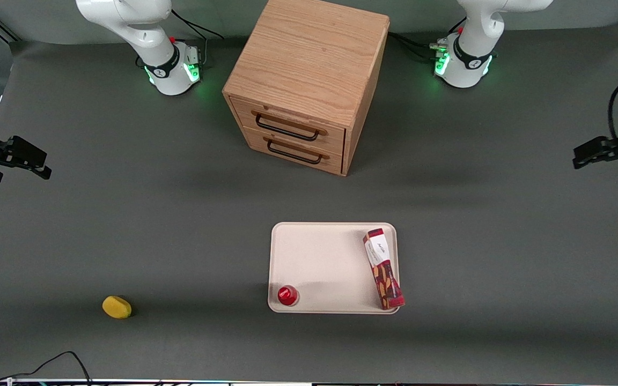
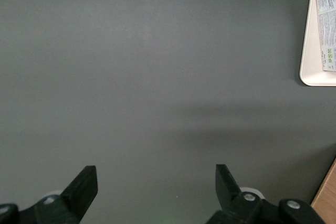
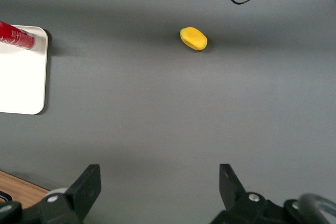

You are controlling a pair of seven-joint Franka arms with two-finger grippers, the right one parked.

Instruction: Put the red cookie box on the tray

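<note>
We see 1 box (image 1: 383,269) lying on 1 tray (image 1: 319,257), well apart from our gripper's (image 1: 577,160) released, empty jaws.

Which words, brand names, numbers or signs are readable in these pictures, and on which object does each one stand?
None can be read.
Red cookie box, lying on the tray: its white label panel carries small print, too small to read.
Same box's side panel: lines of fine print and a small green mark, blurred.
Gripper, open over bare table toward the working arm's end: no text.
</note>
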